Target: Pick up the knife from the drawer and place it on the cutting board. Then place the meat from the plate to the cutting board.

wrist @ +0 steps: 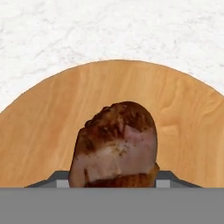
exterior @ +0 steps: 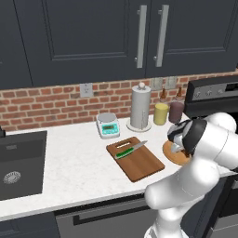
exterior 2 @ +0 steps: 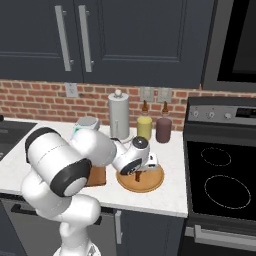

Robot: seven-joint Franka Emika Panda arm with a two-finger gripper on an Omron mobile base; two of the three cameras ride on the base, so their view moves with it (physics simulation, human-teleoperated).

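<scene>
**Gripper down on plate, knife already on board**

Center of left base view: we see the knife [exterior: 130,149] lying on the cutting board [exterior: 139,162]. Lower right, the gripper [exterior 2: 138,173] sits over the plate [exterior 2: 152,183]. Hand view: the meat [wrist: 114,146] sits low center between the fingers; grip we cannot tell.

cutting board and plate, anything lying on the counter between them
Nothing: in the left base view the stretch of white counter between the cutting board and the plate is bare. The knife lies on the board itself.
</scene>
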